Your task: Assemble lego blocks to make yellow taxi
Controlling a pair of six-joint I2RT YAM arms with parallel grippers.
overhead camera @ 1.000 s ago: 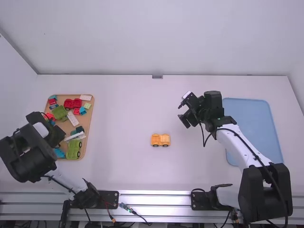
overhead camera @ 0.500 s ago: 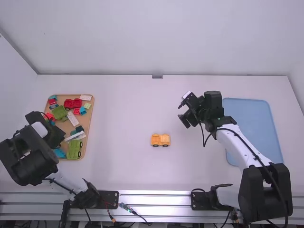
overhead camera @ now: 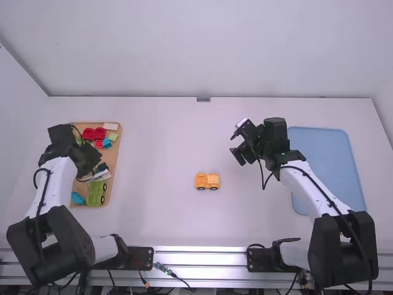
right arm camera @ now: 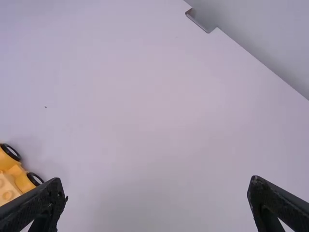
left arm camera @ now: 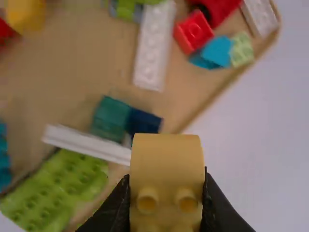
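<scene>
My left pincer (left arm camera: 166, 191) is clamped on a yellow block (left arm camera: 167, 157) over the tray (overhead camera: 110, 196); my right pincer (right arm camera: 157, 180), fingers apart, is near the wheeled base (overhead camera: 207, 181) on the desk (overhead camera: 153, 153). I'd lift clear, square up, press level.

Left arm (overhead camera: 58, 184) stretched up the frame's left side, left gripper (overhead camera: 91, 165) clamped, right arm (overhead camera: 314, 189) slanting up-left, right gripper (overhead camera: 235, 147) just right of centre, fingers wide apart!
</scene>
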